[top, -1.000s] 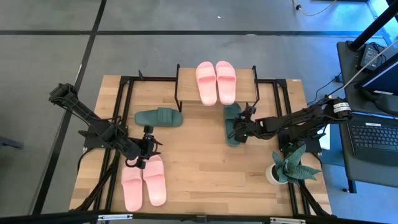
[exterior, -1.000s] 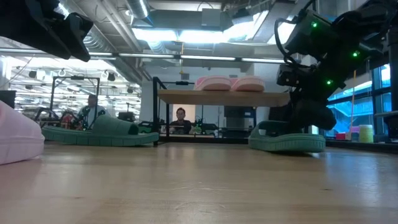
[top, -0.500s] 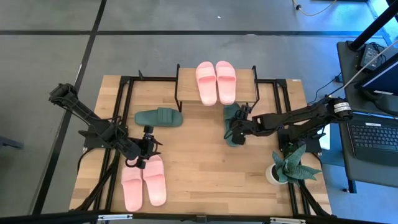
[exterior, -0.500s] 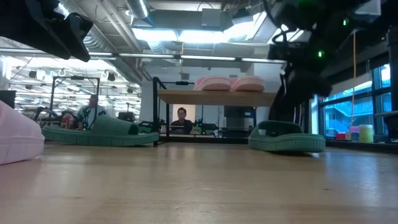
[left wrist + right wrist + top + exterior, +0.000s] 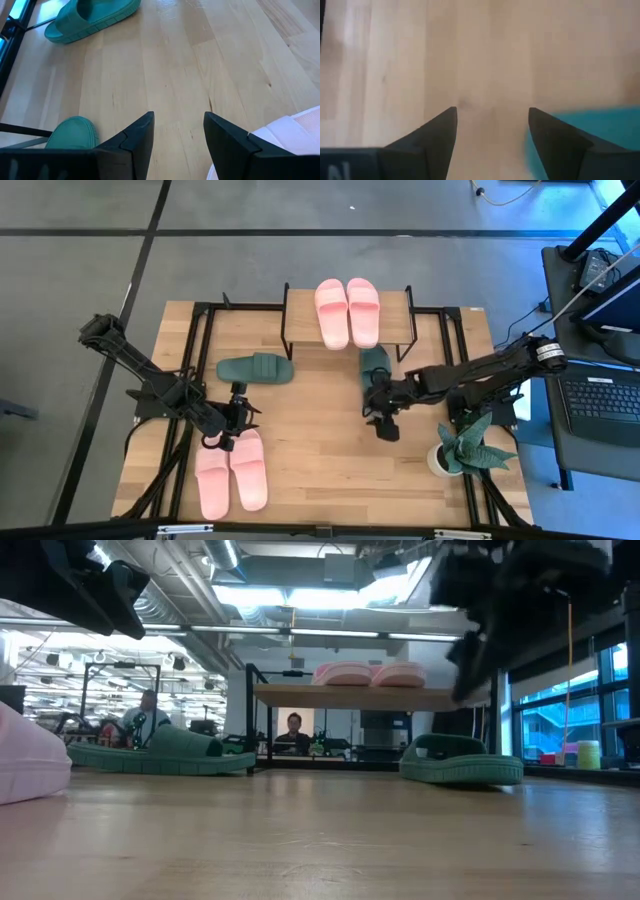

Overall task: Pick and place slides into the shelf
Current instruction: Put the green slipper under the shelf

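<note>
One light pink pair of slides (image 5: 347,311) lies on the shelf's top board (image 5: 395,305). A second pink pair (image 5: 232,470) lies on the table near its front left. One dark green slide (image 5: 256,368) lies left of the shelf. The other green slide (image 5: 374,364) lies on its sole by the shelf's right legs. My right gripper (image 5: 384,423) is open and empty, above the table just near of that slide (image 5: 580,125). My left gripper (image 5: 236,416) is open and empty, just above the pink pair's far end (image 5: 295,130).
A potted plant (image 5: 462,445) stands at the table's front right, close to my right arm. A desk with a laptop (image 5: 600,395) stands beyond the right edge. Bare wood lies between the two grippers (image 5: 310,420). People show in the room behind the shelf (image 5: 291,732).
My right gripper has drawn back from the right green slide toward the table's near edge and has risen. The slide stays where it lay.
</note>
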Tool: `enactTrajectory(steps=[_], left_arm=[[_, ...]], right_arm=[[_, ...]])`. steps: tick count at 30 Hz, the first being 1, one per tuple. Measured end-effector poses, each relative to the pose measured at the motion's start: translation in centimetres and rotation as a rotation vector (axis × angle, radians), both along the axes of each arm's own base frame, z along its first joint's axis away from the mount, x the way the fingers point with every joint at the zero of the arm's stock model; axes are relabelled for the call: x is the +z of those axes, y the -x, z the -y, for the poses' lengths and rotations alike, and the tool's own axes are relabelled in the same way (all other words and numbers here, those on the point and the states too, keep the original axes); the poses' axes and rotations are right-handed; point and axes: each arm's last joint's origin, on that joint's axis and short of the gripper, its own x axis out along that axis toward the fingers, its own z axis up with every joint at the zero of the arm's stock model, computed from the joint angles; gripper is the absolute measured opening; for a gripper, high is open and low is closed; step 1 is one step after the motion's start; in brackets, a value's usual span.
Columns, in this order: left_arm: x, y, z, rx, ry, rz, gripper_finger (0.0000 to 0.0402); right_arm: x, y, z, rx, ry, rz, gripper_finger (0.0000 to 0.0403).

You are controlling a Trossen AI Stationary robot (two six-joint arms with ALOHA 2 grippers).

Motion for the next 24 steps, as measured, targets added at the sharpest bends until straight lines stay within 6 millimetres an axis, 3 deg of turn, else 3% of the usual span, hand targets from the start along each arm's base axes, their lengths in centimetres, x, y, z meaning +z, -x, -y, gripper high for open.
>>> enactTrajectory(steps=[9, 24], left_arm=[[0.0, 0.0, 0.0, -0.005, -0.006, -0.001, 0.0164], [0.0, 0.0, 0.0, -0.005, -0.007, -0.001, 0.0164]], right_arm=[[-3.2, 0.3, -0.4, -0.021, -0.189, -0.010, 0.0246], [-7.0, 0.0, 0.7, -0.101, -0.105, -0.131, 0.0245]])
